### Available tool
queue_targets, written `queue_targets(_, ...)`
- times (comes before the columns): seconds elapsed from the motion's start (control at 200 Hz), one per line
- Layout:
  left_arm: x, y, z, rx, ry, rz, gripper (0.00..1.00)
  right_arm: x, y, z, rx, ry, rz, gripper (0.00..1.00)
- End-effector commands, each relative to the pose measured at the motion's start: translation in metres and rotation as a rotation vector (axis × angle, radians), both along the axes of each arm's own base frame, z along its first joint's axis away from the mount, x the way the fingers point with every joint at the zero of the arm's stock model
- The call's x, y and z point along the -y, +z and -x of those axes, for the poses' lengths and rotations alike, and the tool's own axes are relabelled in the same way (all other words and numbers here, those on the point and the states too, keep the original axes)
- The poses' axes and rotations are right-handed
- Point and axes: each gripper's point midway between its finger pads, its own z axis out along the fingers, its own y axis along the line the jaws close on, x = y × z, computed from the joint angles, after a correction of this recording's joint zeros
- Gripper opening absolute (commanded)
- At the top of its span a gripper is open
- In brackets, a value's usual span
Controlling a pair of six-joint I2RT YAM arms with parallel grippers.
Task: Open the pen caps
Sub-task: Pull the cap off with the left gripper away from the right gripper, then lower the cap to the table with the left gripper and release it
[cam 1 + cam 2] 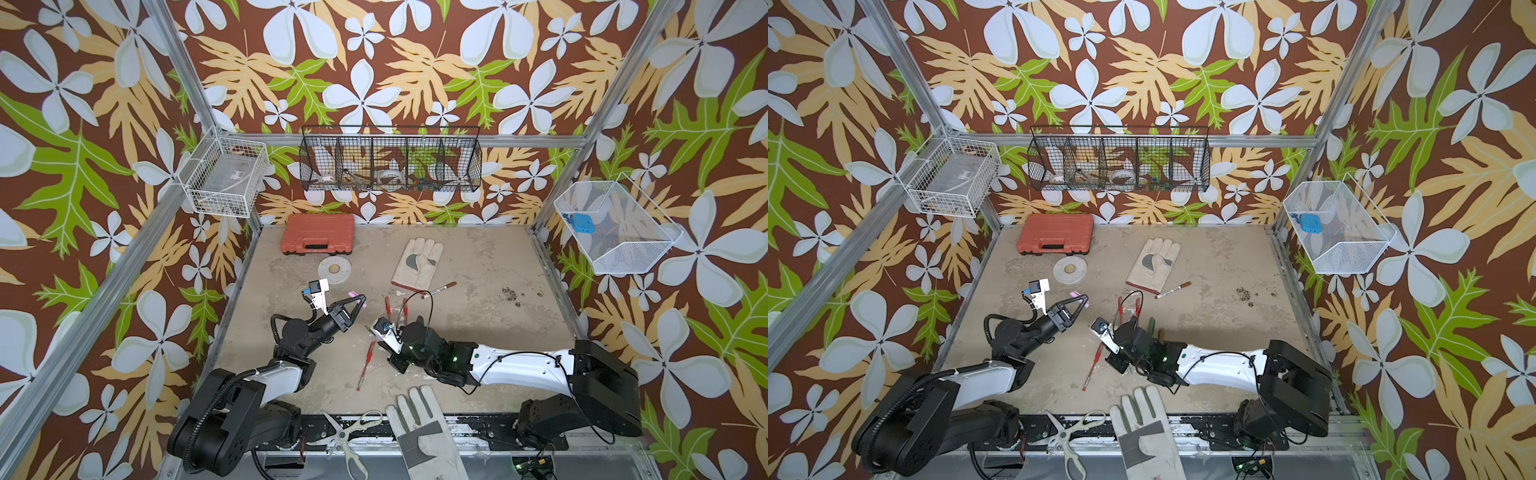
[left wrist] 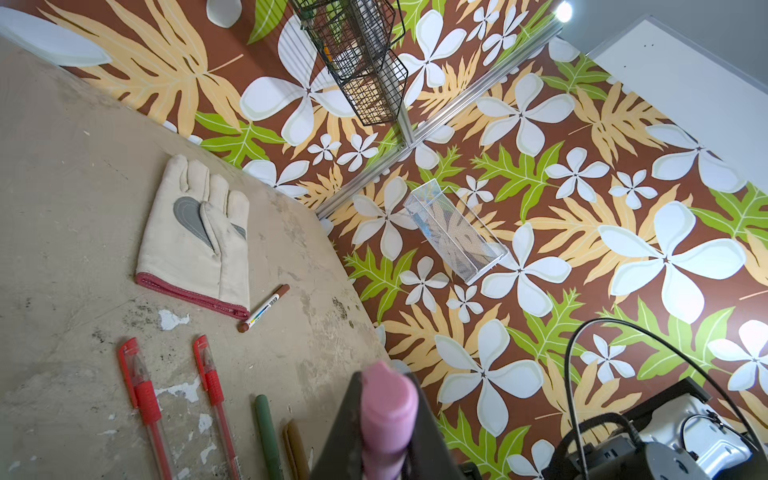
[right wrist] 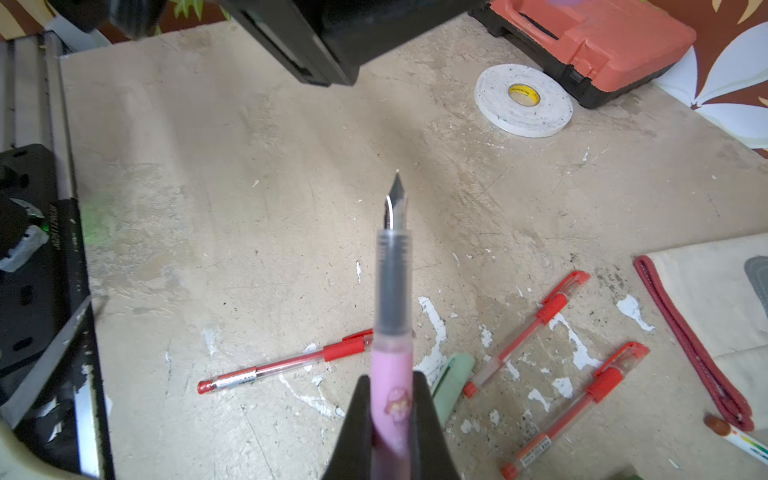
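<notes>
Tabletop [image 1: 478,316]: three red pens [image 3: 550,309] | left gripper [image 1: 360,300] clamps pink cap [image 2: 388,415] | right gripper [image 3: 390,380] clamps pink pen [image 3: 391,361]

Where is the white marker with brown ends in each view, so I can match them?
Top view: white marker mid-table, at the right corner of the far glove's red cuff.
Top view: marker in the same place.
Left wrist: whole marker, off the cuff's corner.
Right wrist: one brown end and some barrel only, cut by the frame edge, beside the cuff.
Shared landmark: that glove's red cuff.
</notes>
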Motion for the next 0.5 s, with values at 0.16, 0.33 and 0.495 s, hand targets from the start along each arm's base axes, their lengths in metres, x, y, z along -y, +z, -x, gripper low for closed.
queue_targets(0.16, -0.012, -0.01, -0.014, -0.042, 0.11, -0.101, 0.0, 0.016, 0.028, -0.009, -0.046, -0.015, -0.176, 0.0)
queue_targets(0.33, -0.043, -0.034, -0.031, -0.156, 0.321, -0.257, 0.0, 0.045, 0.036, -0.032, -0.036, -0.146, -0.233, 0.0)
queue_targets(0.495, -0.069, -0.052, -0.04, -0.258, 0.468, -0.35, 0.0, 0.08, 0.03, -0.061, -0.044, -0.322, -0.245, 0.0)
